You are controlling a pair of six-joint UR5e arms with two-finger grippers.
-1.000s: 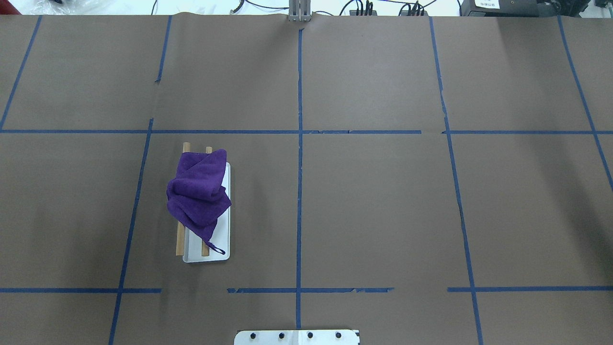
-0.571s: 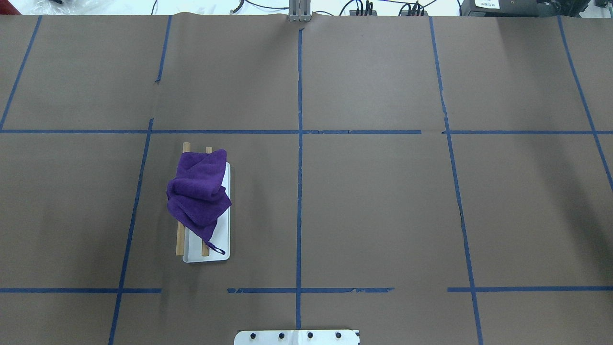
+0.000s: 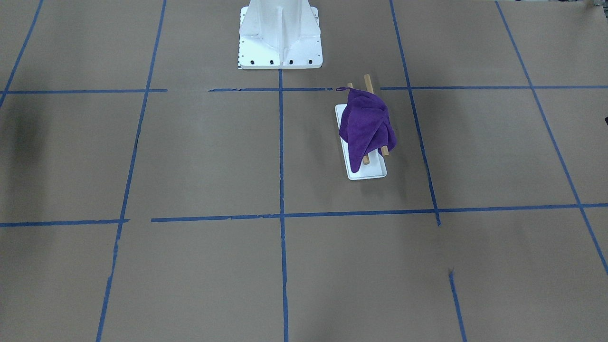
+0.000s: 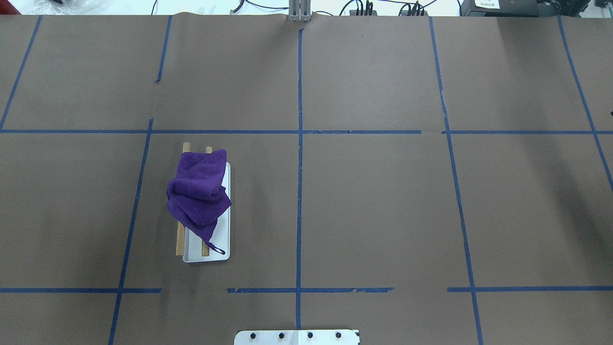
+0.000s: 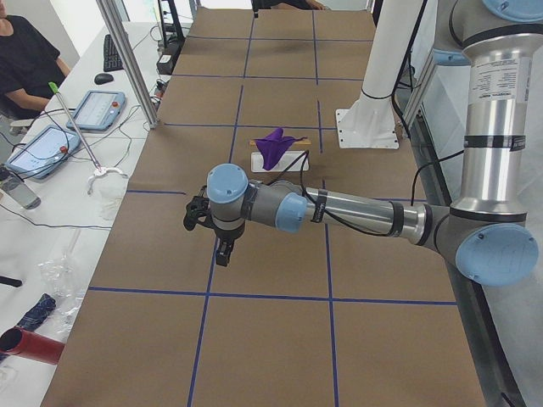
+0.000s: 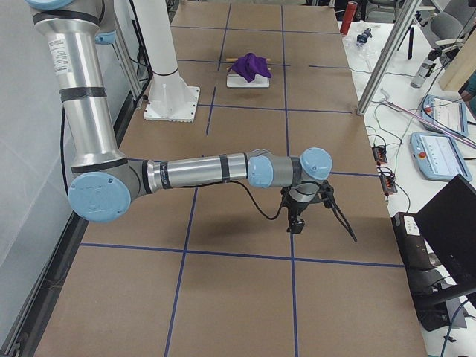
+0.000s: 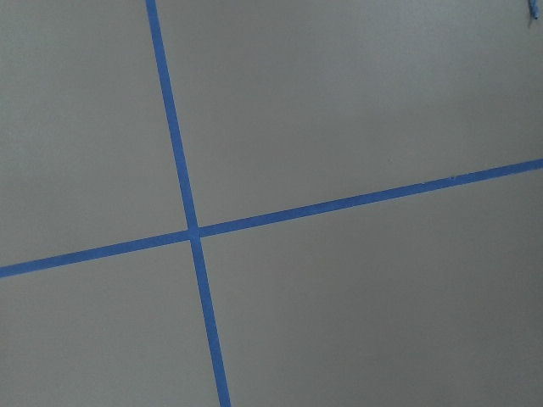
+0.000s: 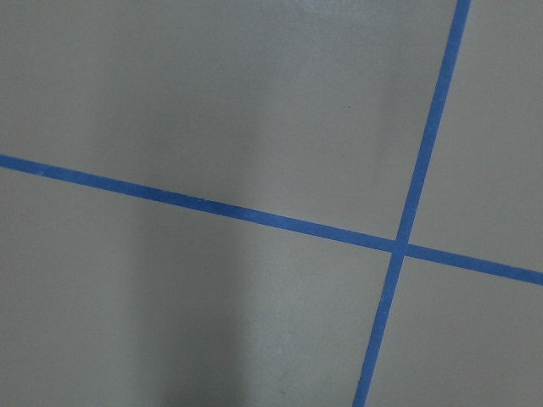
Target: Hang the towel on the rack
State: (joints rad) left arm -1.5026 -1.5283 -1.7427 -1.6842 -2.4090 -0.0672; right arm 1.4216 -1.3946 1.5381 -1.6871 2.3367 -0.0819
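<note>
I judge it done: towel [image 4: 198, 191] drapes bunched over rack [image 4: 191, 254] twd table [image 4: 383, 215] left edge. I'd only retract clear. L gripper [image 5: 222, 250], R gripper [image 6: 295, 221]: spread or pinched, can't tell.

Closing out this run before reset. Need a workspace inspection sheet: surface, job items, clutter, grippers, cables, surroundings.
Surface: table covered in brown paper with a blue tape grid, flat.
Job's things: purple towel lies bunched over both rods of the rack, with its loop hanging at the robot-side end.
Clutter: nothing seen.
Grippers: left gripper and right gripper each point down over bare table, far from the rack. Cannot tell if the fingers are open or shut.
Cables: black cable loops under the right forearm. More cables run past the far table edge.
Surroundings: white pedestal, seated operator, pendants on a side bench.
</note>
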